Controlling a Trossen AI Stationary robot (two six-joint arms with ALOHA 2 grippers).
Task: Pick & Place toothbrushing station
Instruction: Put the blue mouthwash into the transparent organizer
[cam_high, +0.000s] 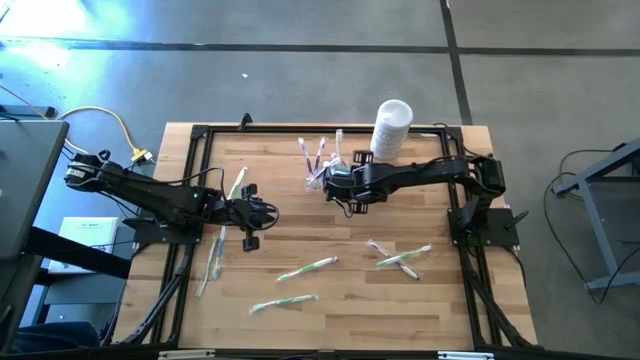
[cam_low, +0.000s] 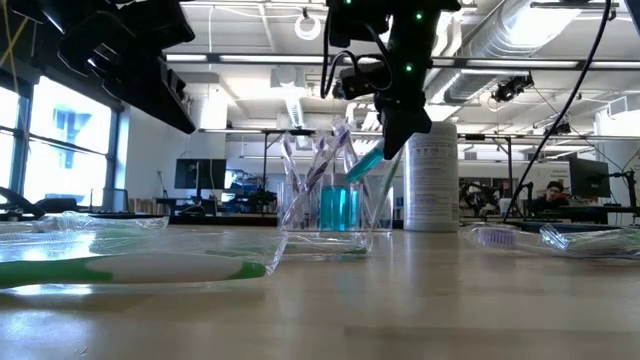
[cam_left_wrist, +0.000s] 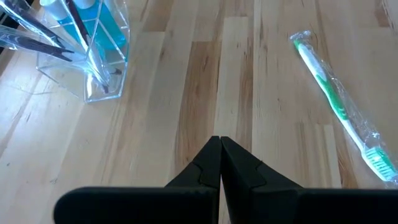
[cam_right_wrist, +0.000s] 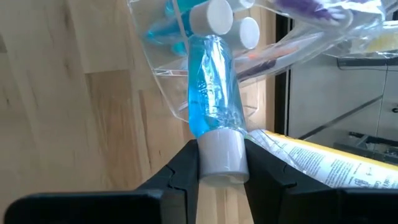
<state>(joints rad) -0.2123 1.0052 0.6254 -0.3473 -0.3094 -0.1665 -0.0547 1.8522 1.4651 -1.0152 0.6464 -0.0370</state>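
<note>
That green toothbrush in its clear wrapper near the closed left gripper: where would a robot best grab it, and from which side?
Probably mid-handle, from straight above. The green toothbrush lies flat on the table in its wrapper, long and thin, with bare wood on both sides. Fingers straddling its narrow width should fit. The left gripper is shut and would have to open first.

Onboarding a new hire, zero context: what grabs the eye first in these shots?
The right gripper, at the table's far side, pinches the white cap of a blue tube tilted into the clear toothbrushing station, beside a white container. Wrapped green toothbrushes lie scattered across the wooden table. The left gripper hovers shut and empty.
</note>
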